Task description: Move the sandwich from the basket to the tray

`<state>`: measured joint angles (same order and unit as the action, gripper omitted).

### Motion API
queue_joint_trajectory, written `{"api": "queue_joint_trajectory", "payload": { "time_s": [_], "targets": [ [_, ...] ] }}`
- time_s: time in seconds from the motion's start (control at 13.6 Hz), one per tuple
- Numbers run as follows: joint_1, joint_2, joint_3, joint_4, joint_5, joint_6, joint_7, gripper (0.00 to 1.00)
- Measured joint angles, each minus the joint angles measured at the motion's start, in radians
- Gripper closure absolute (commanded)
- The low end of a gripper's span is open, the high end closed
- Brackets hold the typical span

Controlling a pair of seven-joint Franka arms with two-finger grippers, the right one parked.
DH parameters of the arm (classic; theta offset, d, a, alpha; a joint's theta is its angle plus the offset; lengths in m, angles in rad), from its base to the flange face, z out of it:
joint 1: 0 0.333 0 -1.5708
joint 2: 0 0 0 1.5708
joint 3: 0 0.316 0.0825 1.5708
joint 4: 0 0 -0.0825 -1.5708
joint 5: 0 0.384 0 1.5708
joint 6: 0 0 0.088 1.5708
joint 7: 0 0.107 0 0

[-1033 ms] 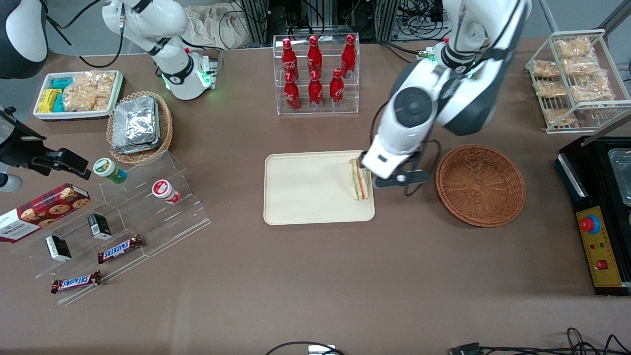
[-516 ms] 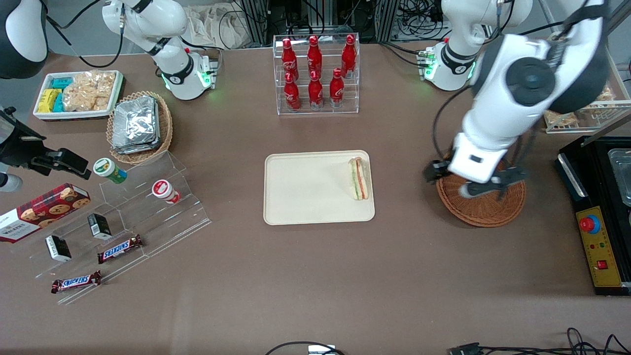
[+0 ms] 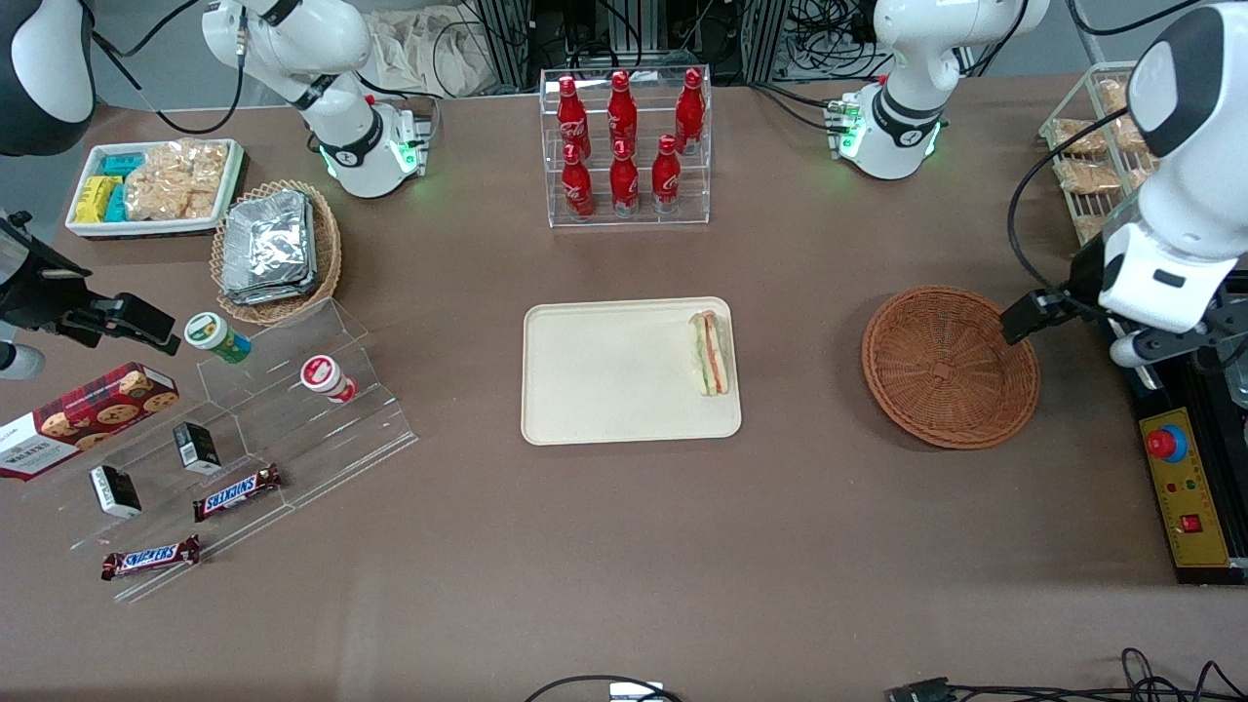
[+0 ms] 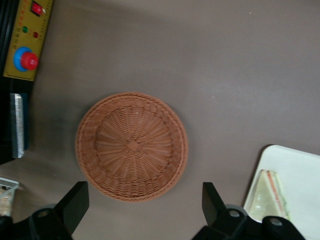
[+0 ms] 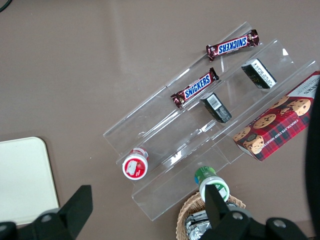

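Left arm swung away from tray (image 3: pixel 604 390) toward working arm's end; gripper (image 4: pixel 145 212) now high, fingers spread, empty. Sandwich (image 3: pixel 710 353) on tray edge nearest empty basket (image 3: pixel 951 366), long axis toward camera.

Matte brown desk (image 3: pixel 624 546) throughout. Cream-beige tray (image 3: pixel 604 375), plain, unpatterned. Pale bread sandwich (image 3: pixel 710 353) with green and red filling stripes, lying on tray edge nearest basket. Reddish-brown basket (image 3: pixel 951 367), woven radial pattern around a small square centre. Black tool (image 4: pixel 145 210) fingers spread wide apart, raised above desk beside basket toward the working arm's end; white arm casing with dark grey joints. Red bottles (image 3: pixel 621 141) with white lettering in a clear rack. Yellow control panel (image 3: pixel 1185 487) bearing a red button on a blue base. Silver foil packets (image 3: pixel 268 246) in a lighter tan wicker basket.
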<state>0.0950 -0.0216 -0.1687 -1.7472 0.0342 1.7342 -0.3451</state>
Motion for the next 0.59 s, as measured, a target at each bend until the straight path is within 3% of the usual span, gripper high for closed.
{"api": "queue_joint_trajectory", "payload": {
  "time_s": [0.22, 0.44, 0.59],
  "targets": [
    [-0.004, -0.019, 0.090, -0.006, -0.033, -0.022, 0.148, 0.00],
    [-0.078, -0.020, 0.210, 0.003, -0.039, -0.042, 0.247, 0.00],
    [-0.109, -0.020, 0.227, 0.009, -0.039, -0.042, 0.252, 0.00]
  ]
}}
